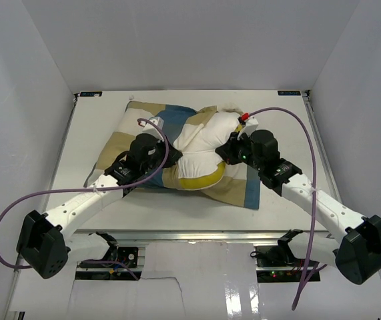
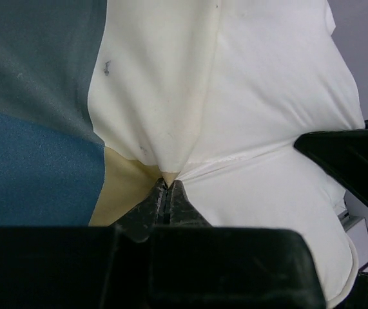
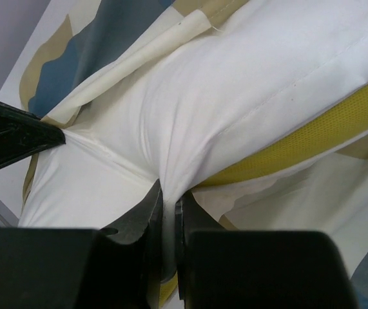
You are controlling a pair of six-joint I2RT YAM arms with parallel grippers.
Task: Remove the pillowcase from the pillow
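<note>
The left gripper [image 2: 168,191] jaws clamp the blue-tan-cream checked fabric pillowcase [image 2: 35,161]; the right gripper [image 3: 169,196], opposite, clamps the plump white pillow [image 3: 235,77] lying between them.

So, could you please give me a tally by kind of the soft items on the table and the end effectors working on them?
pillowcase: 1
pillow: 1
end effectors: 2 (left end effector, right end effector)
Total: 4
</note>
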